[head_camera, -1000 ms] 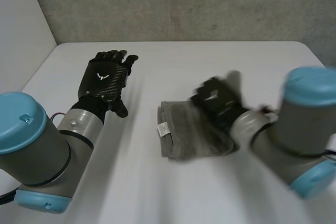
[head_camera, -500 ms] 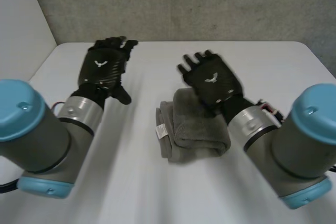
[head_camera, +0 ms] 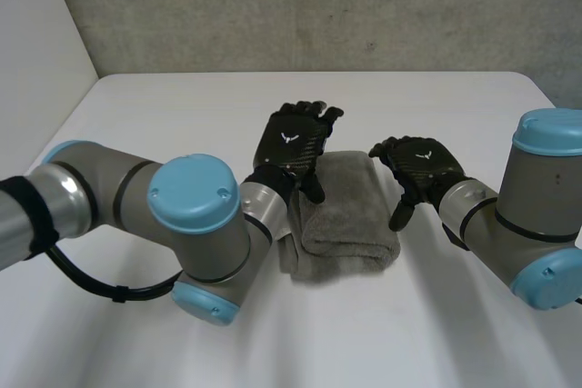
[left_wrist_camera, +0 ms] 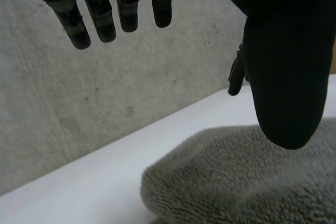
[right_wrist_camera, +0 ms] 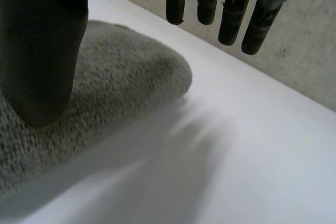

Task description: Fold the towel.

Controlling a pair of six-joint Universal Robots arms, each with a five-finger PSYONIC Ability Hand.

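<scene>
In the head view, the folded grey towel [head_camera: 350,215] lies as a thick bundle at the centre of the frame on the white counter [head_camera: 145,115], so you are late in the fold by the look of it. Your left hand [head_camera: 293,143] sits over the towel's upper-left part. Its fingers are loosely extended and grip nothing, probably placed there to pat the bundle down or steady it. Your right hand [head_camera: 426,165] hangs just right of the towel, apart from the cloth, likewise relaxed and empty. That leaves the right edge free for you to square it.

In the left wrist view, the fingers [left_wrist_camera: 102,19] reach out straight above the towel's rounded end, and the thumb [left_wrist_camera: 286,77] hangs close over the pile. Nothing is pinched between them.

In the right wrist view, the fingers [right_wrist_camera: 231,19] point past the towel's rounded edge toward bare counter. The thumb [right_wrist_camera: 42,51] hangs over the cloth, and whether it touches cannot be told.
</scene>
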